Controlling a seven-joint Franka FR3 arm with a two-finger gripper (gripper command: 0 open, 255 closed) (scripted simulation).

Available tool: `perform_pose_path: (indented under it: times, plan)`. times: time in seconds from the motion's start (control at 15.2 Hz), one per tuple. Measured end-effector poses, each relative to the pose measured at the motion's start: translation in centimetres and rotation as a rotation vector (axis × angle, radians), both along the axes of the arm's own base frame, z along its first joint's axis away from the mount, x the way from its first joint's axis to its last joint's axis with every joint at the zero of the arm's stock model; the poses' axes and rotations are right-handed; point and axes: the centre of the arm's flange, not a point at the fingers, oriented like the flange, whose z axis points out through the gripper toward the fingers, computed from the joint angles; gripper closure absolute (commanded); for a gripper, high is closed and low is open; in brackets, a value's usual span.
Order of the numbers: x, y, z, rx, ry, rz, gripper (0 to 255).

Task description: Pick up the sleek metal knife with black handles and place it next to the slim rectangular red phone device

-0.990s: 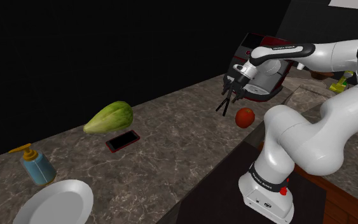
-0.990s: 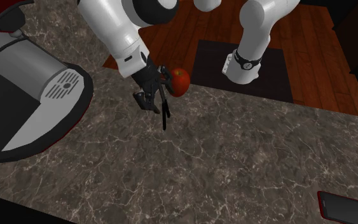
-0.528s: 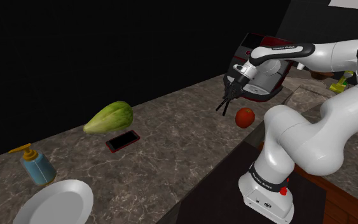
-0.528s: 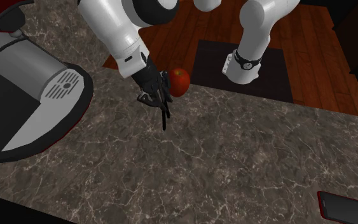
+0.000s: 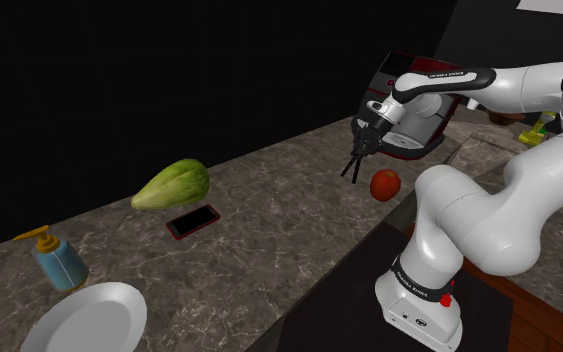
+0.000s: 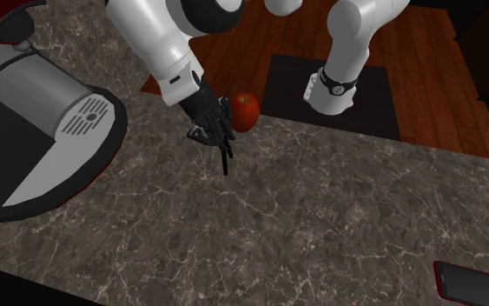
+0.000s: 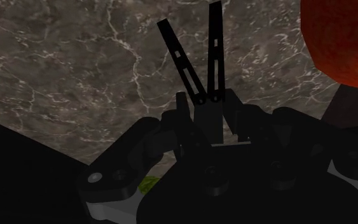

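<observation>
- Knife, rendered all black as two thin bars splaying from one end [image 5: 350, 167] [image 6: 226, 159] [image 7: 215, 51]: hangs from the all-black two-finger gripper [image 5: 361, 149] [image 6: 214, 137] [image 7: 202, 109], free ends pointing down at the counter. Whether the tips touch the surface cannot be told.
- Jaws: closed tight on the knife's joined end, seen in the wrist view, with the two bars sticking out past the fingers.
- Round red apple [image 5: 385, 184] [image 6: 245, 110] [image 7: 339, 38]: sits on the counter just beside the gripper, apart from the knife, at the counter edge nearest the stand.
- Dark grey marbled stone countertop [image 5: 269, 235] [image 6: 320, 226] [image 7: 69, 63]: lies under the knife.
- Large red, grey and black appliance [image 5: 417, 132] [image 6: 42, 113]: stands on the counter behind the gripper in the shoulder view, at the second exterior view's left.
- Slim rectangular red phone with a black screen [image 5: 193, 221] [image 6: 475, 284]: lies flat on the counter, well apart from the knife, toward the shoulder view's left.
- Pale green leafy cabbage [image 5: 172, 185]: lies just behind the phone in the shoulder view.
- Blue soap bottle with a yellow pump [image 5: 59, 258] and round white plate [image 5: 87, 320]: farther toward the shoulder view's left, the plate at the lower corner.
- White arm base [image 5: 419, 300] [image 6: 333, 87]: stands on a black mat [image 6: 381, 104] over a reddish wooden floor [image 6: 425, 52].
</observation>
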Motion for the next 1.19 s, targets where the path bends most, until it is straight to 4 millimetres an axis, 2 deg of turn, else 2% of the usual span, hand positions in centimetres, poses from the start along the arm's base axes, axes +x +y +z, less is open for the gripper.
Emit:
perform_pose_path:
  times: [0.4, 1.19]
  plan:
    - [0.0, 0.0, 2.4, 0.001, 0.003, 0.001, 255]
    - [-0.1, 0.0, 8.9, 0.001, 0.003, 0.001, 255]
